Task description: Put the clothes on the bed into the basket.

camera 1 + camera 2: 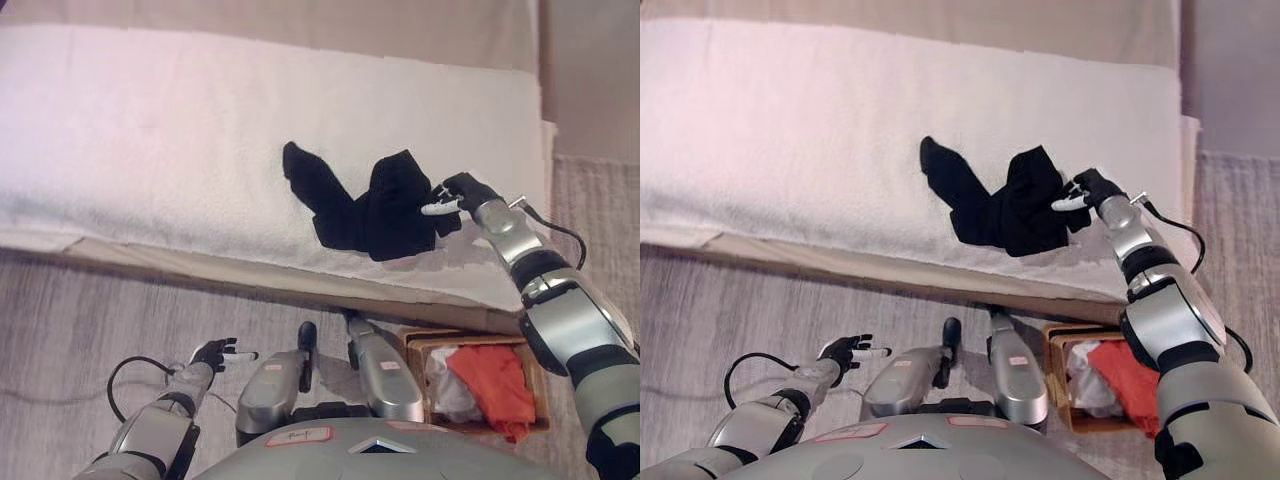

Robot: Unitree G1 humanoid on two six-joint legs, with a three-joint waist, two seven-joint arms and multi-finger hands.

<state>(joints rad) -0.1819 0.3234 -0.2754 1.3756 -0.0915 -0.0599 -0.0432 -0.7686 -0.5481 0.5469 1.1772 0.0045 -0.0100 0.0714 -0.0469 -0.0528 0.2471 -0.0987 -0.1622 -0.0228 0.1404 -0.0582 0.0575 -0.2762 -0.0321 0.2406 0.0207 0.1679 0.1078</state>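
The left hand (213, 353) is being held low over the floor, well away from the bed (150, 130), with its fingers loosely spread and nothing in them. On the bed, near the front edge and toward the right end, the black clothes (365, 205) are lying in a bunched heap. The right hand (455, 195) is being pressed against their right side; whether the cloth is being pinched cannot be told. The picking-up step seems to be in hand. Next, the clothes should be carried down to the basket (415, 350) on the floor below the bed's right end, where red and white things are already lying.
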